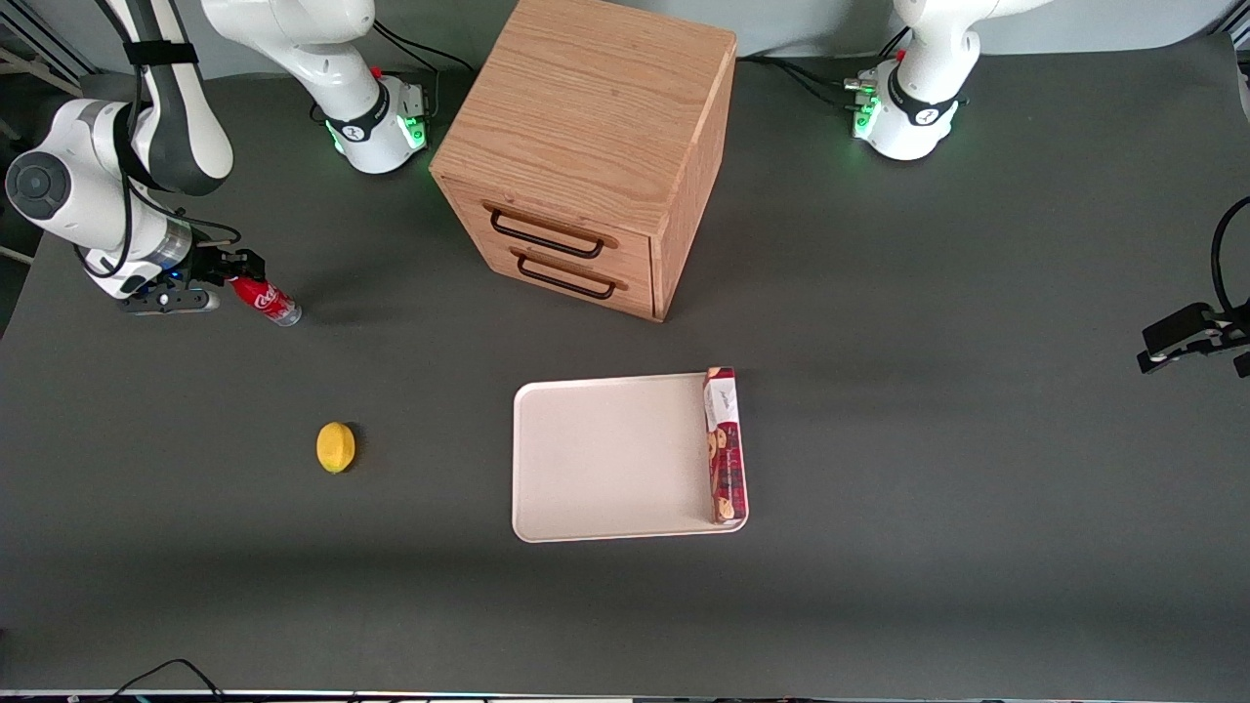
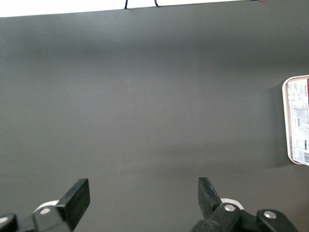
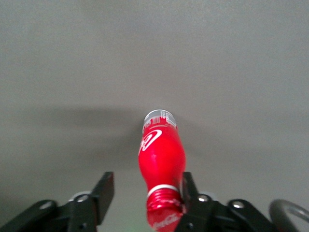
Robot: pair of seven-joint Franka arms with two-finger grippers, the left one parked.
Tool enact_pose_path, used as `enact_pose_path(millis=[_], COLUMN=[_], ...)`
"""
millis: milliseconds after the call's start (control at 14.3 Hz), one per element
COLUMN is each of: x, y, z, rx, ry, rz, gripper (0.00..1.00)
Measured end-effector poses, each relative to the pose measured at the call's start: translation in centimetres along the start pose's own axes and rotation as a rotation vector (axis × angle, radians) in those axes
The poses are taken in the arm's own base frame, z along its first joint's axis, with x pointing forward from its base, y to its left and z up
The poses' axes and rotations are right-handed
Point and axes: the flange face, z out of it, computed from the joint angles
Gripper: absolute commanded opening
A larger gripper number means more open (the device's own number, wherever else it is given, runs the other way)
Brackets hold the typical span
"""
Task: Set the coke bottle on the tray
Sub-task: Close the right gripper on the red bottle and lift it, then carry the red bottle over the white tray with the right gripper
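Well, the gripper (image 1: 230, 274) hovers at the working arm's end of the table, fingers spread apart around the cap end of the coke bottle (image 1: 266, 300), one finger (image 3: 189, 186) against its neck. The tray (image 1: 605, 459) lies well away from it, nearer the front camera.

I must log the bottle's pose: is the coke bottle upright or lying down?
Upright: the coke bottle stands on its base on the table, cap between the open fingers of the tool.
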Motion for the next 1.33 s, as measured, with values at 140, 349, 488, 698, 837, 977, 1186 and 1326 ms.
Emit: enact_pose_path(millis=[140, 349, 488, 698, 837, 977, 1186, 1326], x=[0.0, -0.2, -0.1, 1.3, 2.4, 3.7, 5.8, 7.9], y=[0.1, 0.1, 0.1, 0.5, 0.4, -1.2, -7.8, -13.8], z=[0.2, 0.2, -0.3, -4.4, -9.2, -15.4, -25.4, -30.6], rx=[-0.003, -0.013, -0.015, -0.030, -0.041, 0.007, 0.079, 0.093], ry=[-0.006, -0.023, -0.044, -0.060, -0.056, -0.011, 0.071, 0.107], rz=[-0.001, -0.010, -0.013, -0.016, -0.022, -0.034, -0.103, -0.114], gripper=[0.00, 0.00, 0.00, 0.00, 0.00, 0.00, 0.00, 0.00])
